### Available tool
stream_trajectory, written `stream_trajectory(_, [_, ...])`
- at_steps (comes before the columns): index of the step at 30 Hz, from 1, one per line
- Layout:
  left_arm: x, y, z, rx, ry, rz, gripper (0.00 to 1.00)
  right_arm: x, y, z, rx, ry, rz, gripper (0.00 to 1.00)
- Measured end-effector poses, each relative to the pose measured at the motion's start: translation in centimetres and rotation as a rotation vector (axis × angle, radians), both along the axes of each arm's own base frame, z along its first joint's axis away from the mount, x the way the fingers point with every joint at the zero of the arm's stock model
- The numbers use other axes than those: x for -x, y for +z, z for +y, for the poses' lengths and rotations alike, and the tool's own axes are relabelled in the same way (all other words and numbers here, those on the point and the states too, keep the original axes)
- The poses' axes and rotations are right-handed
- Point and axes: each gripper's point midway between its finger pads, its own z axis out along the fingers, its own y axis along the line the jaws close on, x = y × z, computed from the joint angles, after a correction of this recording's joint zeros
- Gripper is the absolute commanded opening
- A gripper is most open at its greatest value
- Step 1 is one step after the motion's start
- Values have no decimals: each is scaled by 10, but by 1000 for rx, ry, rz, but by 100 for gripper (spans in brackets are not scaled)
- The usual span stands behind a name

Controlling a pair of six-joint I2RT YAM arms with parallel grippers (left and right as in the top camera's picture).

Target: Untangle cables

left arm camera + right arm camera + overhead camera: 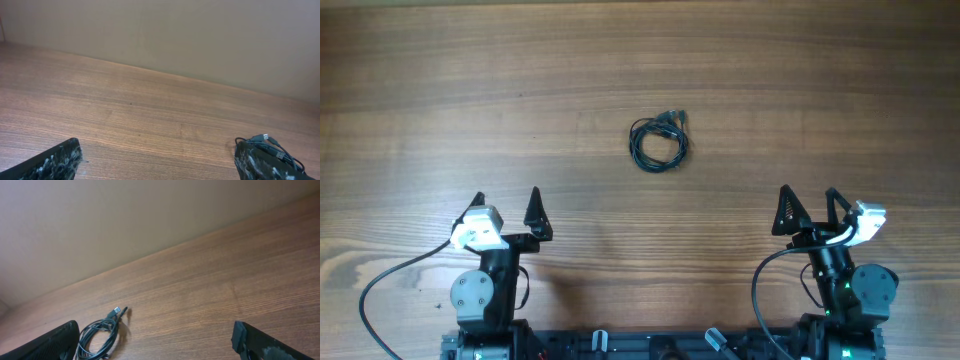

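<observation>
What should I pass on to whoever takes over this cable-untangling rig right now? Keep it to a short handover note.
The left pincer is open and empty, drawn back near its base.
The right pincer is open and empty, drawn back the same way.
The cables lie as one small coiled bundle of thin black cord, plug ends at its far right side, on the wooden table, ahead of the arms and roughly midway between them. Neither pincer touches it.
Done: nothing that shows; the bundle is not yet untangled.
Left: reach in, take hold of the bundle and draw the cords apart.
</observation>
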Motion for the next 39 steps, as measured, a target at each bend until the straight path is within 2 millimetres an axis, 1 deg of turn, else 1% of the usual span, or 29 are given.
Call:
stream_trajectory(22, [0,0,0,0,0,0,100,0,0,-1,-7,-7,1,100])
stream_trajectory(25, [0,0,0,1,-2,-1,100,0,2,-1,-54,-12,-1,100])
stream_trajectory(30, [0,1,-3,63,-15,-4,100,0,-1,6,-84,25,18,100])
stream_trajectory(32, [0,1,-7,95,-35,-3,100,0,-10,11,-84,57,59,100])
stream_trajectory(34, [1,-1,-10,130,-48,12,100,-1,-15,14,-76,76,92,100])
stream_trajectory(35, [2,1,-12,169,-54,29,100,-2,-11,16,-66,88,109,100])
stream_trajectory(37, [5,12,-15,229,-65,37,100,-5,10,18,-36,113,118,100])
stream_trajectory(38, [7,26,-17,252,-74,28,100,-7,28,20,-17,127,115,100])
stream_trajectory(39, [9,48,-18,274,-83,7,100,-9,42,21,-4,142,119,100])
